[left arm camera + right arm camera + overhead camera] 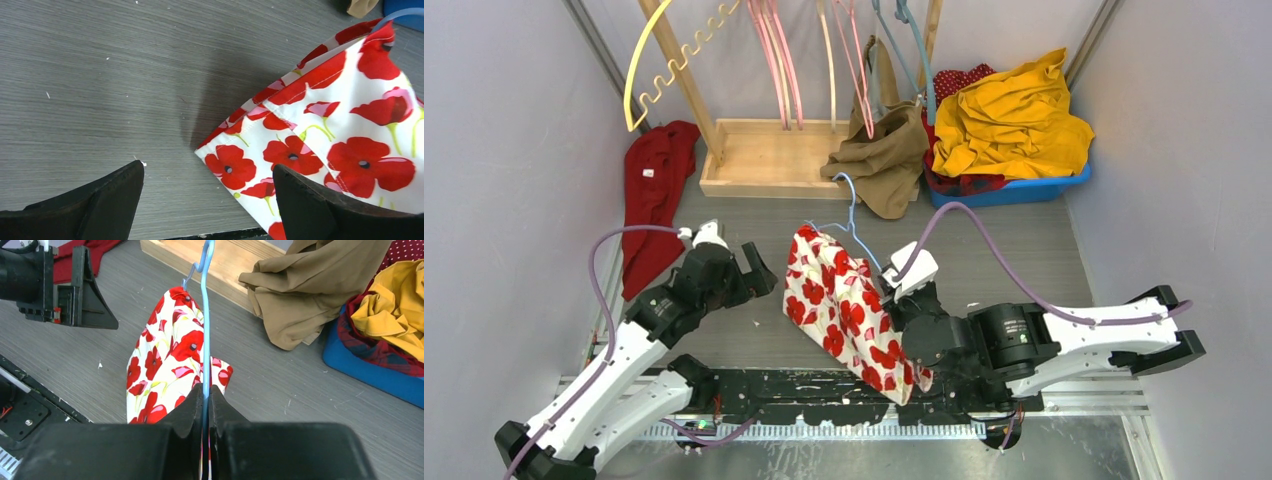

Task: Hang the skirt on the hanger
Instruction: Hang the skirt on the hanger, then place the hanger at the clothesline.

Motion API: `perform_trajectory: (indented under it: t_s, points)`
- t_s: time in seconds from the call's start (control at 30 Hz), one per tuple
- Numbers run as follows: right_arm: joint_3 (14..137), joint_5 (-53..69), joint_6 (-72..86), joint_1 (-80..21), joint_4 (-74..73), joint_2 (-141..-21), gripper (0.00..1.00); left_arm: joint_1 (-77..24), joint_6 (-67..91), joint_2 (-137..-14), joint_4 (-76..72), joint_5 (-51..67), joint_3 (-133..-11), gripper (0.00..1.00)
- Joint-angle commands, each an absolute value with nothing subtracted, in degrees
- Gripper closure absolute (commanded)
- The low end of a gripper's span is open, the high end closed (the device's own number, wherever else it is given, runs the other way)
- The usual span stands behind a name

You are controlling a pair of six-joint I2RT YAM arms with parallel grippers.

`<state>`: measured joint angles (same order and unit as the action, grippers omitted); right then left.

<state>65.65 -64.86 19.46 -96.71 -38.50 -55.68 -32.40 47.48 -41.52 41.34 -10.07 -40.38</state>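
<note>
skirt [844, 310]: white, red poppies, bunched along blue hanger [205, 340]
right gripper [206, 395]: clamped on hanger
left gripper [207, 172]: spread wide, empty

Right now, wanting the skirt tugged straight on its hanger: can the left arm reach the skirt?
Likely yes: the left fingers stand open right beside the skirt, with only bare table between them.
</note>
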Motion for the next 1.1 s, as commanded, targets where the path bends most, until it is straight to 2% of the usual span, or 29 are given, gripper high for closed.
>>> perform_trajectory:
  t_s: [0.0,0.63,1.07]
  points:
    - [72.8,-67.4,19.6,-97.2,-42.9,-56.4,0.99,-32.3,46.0,-39.6,42.8,-11.6,-43.5,0.01]
    - [89.6,-74.4,15.5,-97.6,-53.9,-53.8,0.99,-32.3,44.9,-38.1,44.5,-12.8,-45.2,0.01]
    - [89.7,-79.0,8.5,-97.6,-49.0,-50.2,0.99,-32.3,45.4,-39.3,43.2,-11.6,-45.3,0.01]
